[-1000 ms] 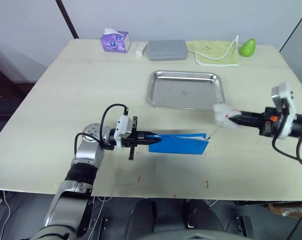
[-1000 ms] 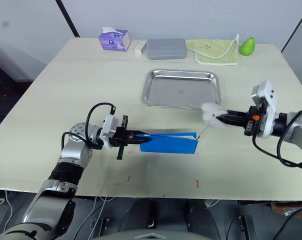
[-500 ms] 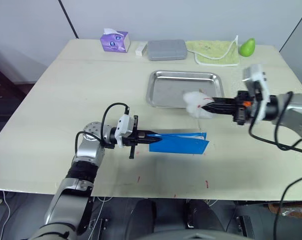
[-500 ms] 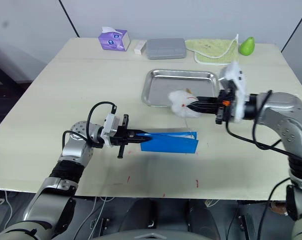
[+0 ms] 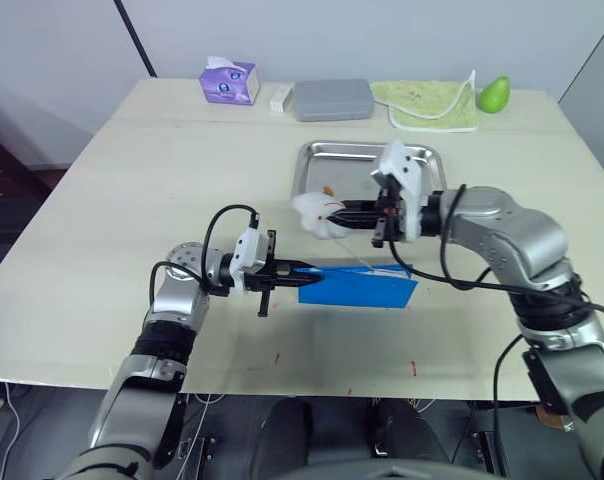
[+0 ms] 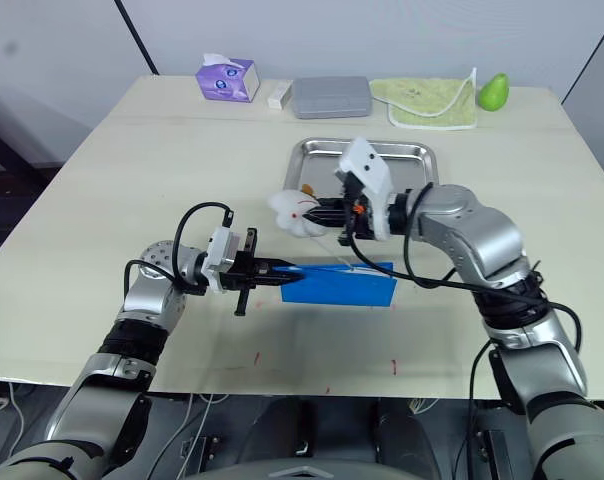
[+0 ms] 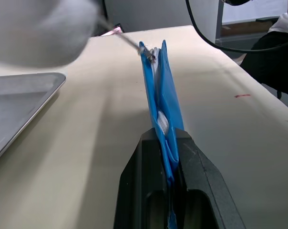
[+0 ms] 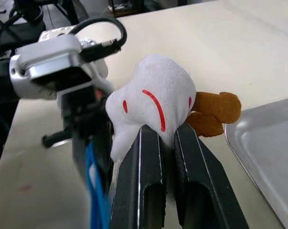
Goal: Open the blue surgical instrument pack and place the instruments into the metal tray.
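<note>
Pinching the near end of the blue pack (image 5: 357,287), the left gripper (image 5: 294,270) holds it clamped on edge on the desk (image 5: 132,200), just in front of the metal tray (image 5: 327,160). The right gripper (image 6: 312,213) is closed on a small white plush charm (image 6: 294,212) with red marks and a brown bit behind it; a thin cord or chain seems to run from the charm down to the far top corner of the pack, probably a zip pull, though the link is too fine to be sure. The pack looks like thin, smooth plastic: light, fairly stiff, likely to slide unless one end stays pinned as it is. The charm is squashy and offers a fair hold, but the cord looks slight, so a steady pull along the pack's top edge seems wiser than a jerk. No instruments are visible yet; they are presumably inside, thin, hard and slippery, best taken by their ring handles. The tray is empty.
</note>
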Motion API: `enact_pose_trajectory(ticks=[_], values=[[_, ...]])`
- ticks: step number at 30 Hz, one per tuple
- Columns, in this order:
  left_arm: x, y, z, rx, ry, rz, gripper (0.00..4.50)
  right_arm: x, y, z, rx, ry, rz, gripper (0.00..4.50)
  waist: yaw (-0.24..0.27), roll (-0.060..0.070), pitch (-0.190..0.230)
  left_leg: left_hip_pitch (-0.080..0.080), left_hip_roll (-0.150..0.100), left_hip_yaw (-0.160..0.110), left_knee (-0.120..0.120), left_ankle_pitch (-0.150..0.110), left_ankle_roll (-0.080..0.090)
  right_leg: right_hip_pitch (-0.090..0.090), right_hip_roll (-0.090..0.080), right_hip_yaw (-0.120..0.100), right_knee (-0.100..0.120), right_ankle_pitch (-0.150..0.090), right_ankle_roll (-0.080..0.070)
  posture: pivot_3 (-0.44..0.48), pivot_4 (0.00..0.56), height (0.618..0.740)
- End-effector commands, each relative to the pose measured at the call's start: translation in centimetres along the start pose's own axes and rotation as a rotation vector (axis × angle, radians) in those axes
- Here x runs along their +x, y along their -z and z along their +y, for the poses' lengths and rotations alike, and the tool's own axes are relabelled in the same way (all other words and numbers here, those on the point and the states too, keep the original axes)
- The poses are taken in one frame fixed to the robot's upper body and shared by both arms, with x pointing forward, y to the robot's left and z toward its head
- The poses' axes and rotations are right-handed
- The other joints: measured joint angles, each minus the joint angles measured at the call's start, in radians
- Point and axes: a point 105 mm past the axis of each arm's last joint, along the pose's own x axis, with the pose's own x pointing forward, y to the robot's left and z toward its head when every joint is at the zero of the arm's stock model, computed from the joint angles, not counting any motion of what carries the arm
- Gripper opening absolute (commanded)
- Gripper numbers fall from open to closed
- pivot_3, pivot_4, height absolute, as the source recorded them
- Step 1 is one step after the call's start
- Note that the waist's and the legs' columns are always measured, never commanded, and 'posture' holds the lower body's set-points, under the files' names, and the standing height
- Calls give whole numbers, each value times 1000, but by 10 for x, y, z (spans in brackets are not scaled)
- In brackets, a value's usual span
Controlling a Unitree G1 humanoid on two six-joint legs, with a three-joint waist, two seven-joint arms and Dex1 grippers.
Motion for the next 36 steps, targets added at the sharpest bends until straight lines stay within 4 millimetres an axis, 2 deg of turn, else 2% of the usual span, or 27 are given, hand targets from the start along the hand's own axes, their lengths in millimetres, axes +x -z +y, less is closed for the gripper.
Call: enact_pose_trajectory(ticks=[1, 5, 25, 31, 36], values=[[4, 6, -7, -4, 45, 36, 0, 5, -23, -1, -68, 14, -64, 17, 1, 0, 0, 0, 0, 0, 0, 0, 0, 0, 0, 0, 0, 0, 0, 0, 150, 736], [6, 7, -6, -3, 41, 34, 0, 17, -23, -1, -55, 13, -76, 17, 0, 0, 0, 0, 0, 0, 0, 0, 0, 0, 0, 0, 0, 0, 0, 0, 150, 736], [8, 10, -5, -2, 33, 33, 0, 41, -3, 11, -4, 9, -68, 17, 0, 0, 0, 0, 0, 1, 0, 0, 0, 0, 0, 0, 0, 0, 0, 0, 150, 736], [7, 11, -5, -5, 33, 38, 0, 33, -9, 10, -16, 18, -103, 17, 0, 0, 0, 0, 0, 1, 0, 0, 0, 0, 0, 0, 0, 0, 0, 0, 150, 736], [3, 13, -6, -9, 23, 42, 0, 4, -10, 19, 0, 7, -160, 17, 1, 0, 0, 0, 0, 0, 0, 0, 0, 0, 0, 0, 0, 0, 0, 0, 150, 736]])
